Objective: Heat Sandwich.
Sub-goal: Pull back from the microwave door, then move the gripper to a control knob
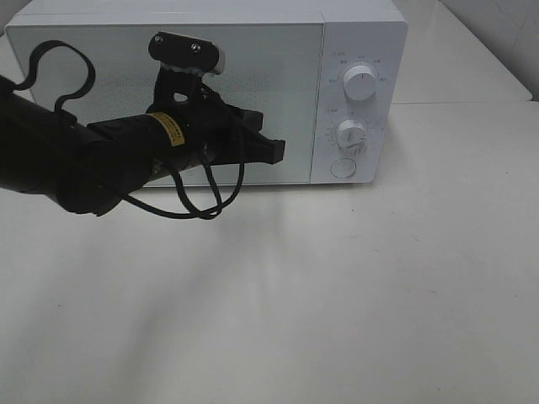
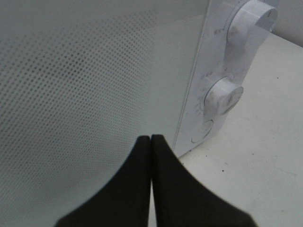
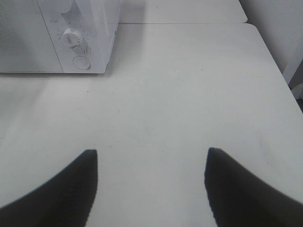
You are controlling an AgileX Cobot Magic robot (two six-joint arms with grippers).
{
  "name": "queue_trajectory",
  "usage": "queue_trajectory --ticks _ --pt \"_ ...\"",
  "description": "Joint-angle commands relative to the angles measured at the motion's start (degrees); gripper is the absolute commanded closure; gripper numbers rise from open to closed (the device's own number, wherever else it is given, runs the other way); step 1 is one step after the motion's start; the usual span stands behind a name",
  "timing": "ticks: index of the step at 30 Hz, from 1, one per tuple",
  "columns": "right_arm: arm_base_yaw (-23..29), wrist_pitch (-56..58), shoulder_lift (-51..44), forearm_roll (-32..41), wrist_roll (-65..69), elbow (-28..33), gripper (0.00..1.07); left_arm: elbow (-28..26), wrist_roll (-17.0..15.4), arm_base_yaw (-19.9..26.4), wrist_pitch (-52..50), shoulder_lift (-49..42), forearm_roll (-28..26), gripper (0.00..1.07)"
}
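A white table [image 1: 337,295] holds a white boxy microwave [image 1: 253,76], door shut, upper frame. Closed and empty, the left claw [image 1: 274,150] faces its door; the right claw [image 3: 150,151] gapes empty. No sandwich shows, probably inside; heating seems pending.

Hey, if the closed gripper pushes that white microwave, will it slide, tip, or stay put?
Likely stays put: the microwave is a wide, low box sitting flat on the table, so tipping seems unlikely. The smooth surface might let it slide slightly under a firm push. Its glossy door could make the shut left gripper skid.
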Motion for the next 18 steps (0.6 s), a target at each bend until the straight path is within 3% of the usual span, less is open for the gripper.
queue_trajectory --ticks 1,2,3,4,6,11,18 --pt "-0.29 -0.29 -1.49 -0.17 0.23 0.4 0.43 1.32 -2.75 -0.4 5.27 -2.29 0.23 0.8" --pt "-0.29 -0.29 -1.49 -0.17 0.23 0.4 0.43 1.32 -3.72 -0.4 8.31 -2.64 0.4 0.63" --pt "-0.29 -0.29 -1.49 -0.17 0.23 0.4 0.43 1.32 -5.79 -0.4 13.06 -3.32 0.4 0.25" --pt "-0.29 -0.29 -1.49 -0.17 0.23 0.4 0.43 1.32 -6.36 -0.34 15.7 -3.78 0.4 0.09" --pt "-0.29 -0.29 -1.49 -0.17 0.23 0.4 0.43 1.32 -6.82 -0.34 18.22 -4.24 0.4 0.05" --pt "-0.29 -0.29 -1.49 -0.17 0.23 0.4 0.43 1.32 -6.76 -0.34 25.78 -6.13 0.29 0.09" --pt "-0.29 -0.29 -1.49 -0.17 0.17 0.4 0.45 1.26 -6.93 -0.17 44.18 -11.17 -0.4 0.09"
